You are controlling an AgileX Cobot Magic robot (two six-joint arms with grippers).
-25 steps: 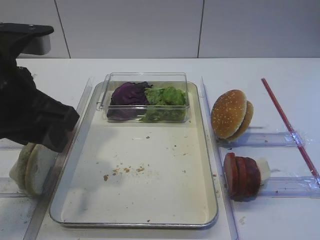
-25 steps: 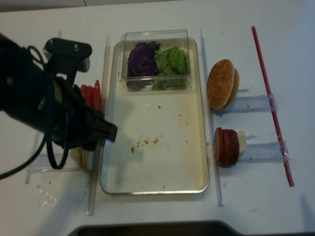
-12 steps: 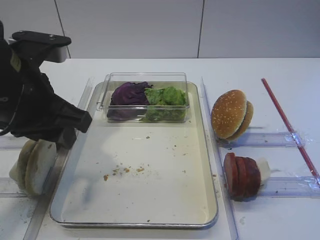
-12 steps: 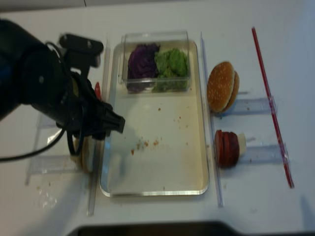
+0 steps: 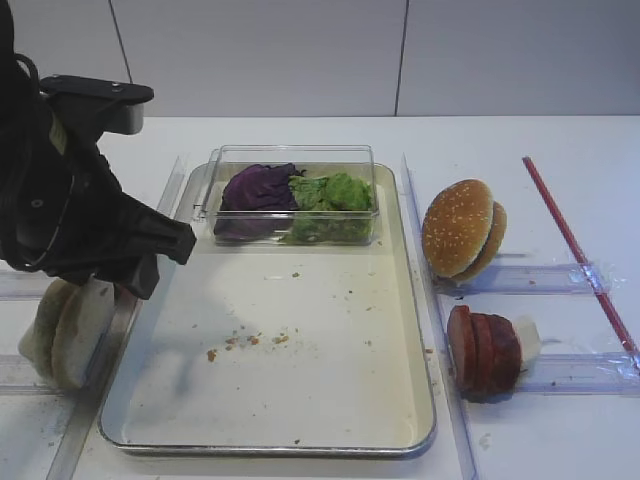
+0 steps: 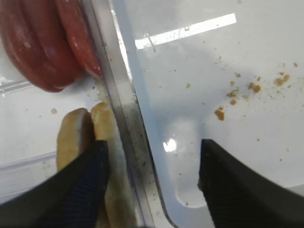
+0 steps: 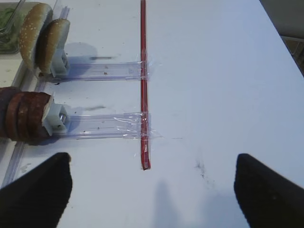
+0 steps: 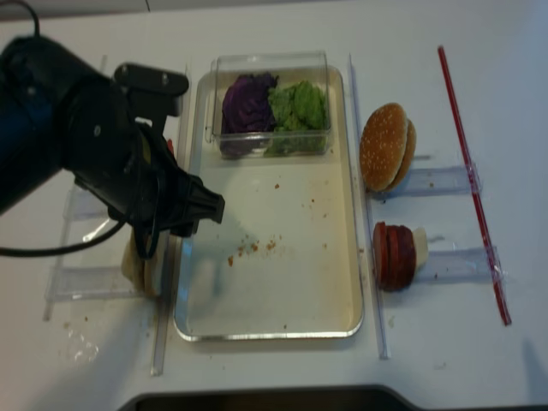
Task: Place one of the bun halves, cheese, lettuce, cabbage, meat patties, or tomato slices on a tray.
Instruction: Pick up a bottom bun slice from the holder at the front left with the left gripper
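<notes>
A white desk [image 5: 560,160] is stretching across the whole scene, its matte top catching soft, even light from above. Behind it, a pale panelled wall [image 5: 260,55] is rising, with thin dark seams running down between its panels. Faint shadows are lying on the desk.

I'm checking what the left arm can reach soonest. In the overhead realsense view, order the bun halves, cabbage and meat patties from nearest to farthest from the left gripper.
From the left gripper:
1. Bun halves, just beside it, left of the tray.
2. Cabbage, in the clear box at the tray's far end.
3. Meat patties, beyond the tray's right edge.
</notes>
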